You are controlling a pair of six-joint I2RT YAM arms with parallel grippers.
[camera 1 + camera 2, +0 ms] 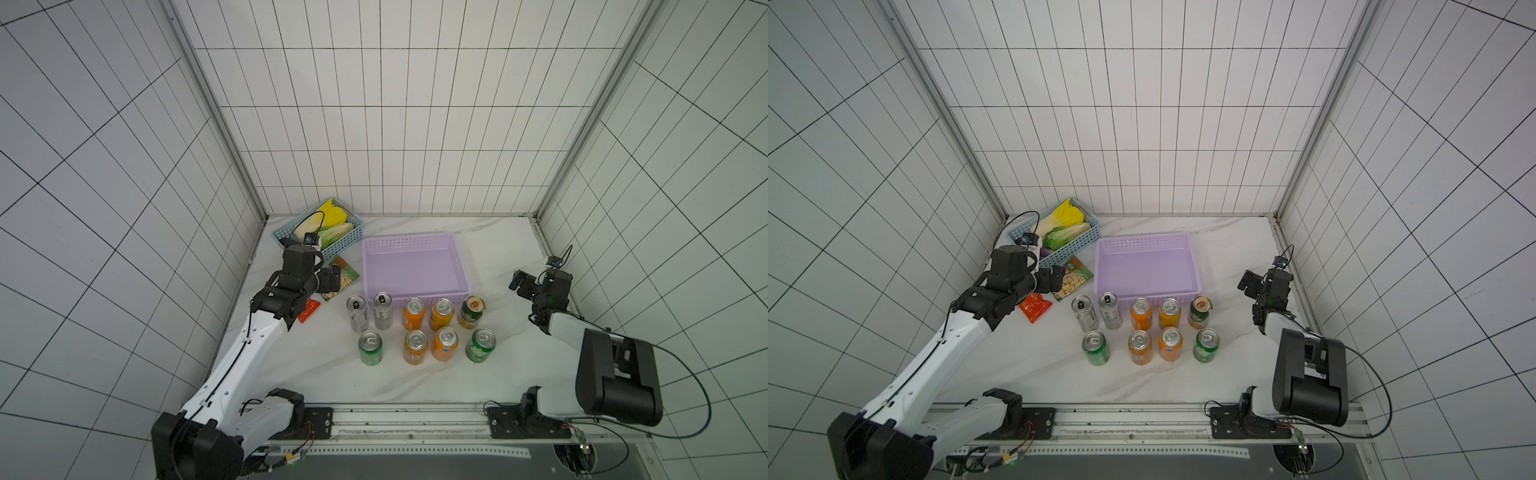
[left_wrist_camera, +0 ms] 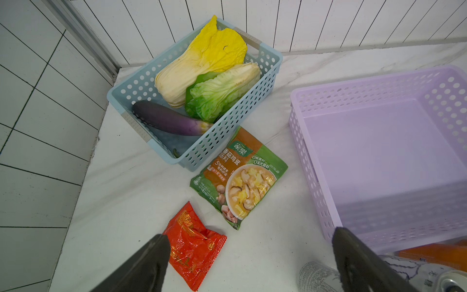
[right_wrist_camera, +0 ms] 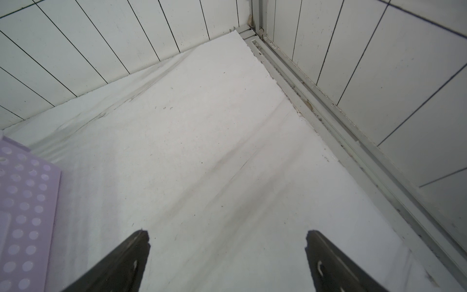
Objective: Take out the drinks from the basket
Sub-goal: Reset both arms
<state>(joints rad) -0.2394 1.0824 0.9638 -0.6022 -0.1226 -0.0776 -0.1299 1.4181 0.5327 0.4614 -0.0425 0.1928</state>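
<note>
The lilac basket [image 1: 409, 237] [image 1: 1144, 237] stands empty in the middle of the table. Just in front of it, several drinks stand upright in two rows on the table: two slim silver-white cans [image 1: 356, 312], several orange ones [image 1: 413, 313], a green-and-gold one [image 1: 471, 311] and two green ones [image 1: 370, 347]. My left gripper [image 1: 330, 279] [image 2: 250, 235] hangs open and empty left of the basket, above a green soup packet and a red packet. My right gripper [image 1: 517, 283] [image 3: 227, 233] is open and empty over bare table right of the basket [image 3: 22, 202].
A blue basket [image 1: 286, 232] with cabbages and an eggplant sits at the back left corner. A green soup packet [image 2: 240, 177] and a red packet [image 2: 194, 242] lie flat between it and the cans. Tiled walls close three sides.
</note>
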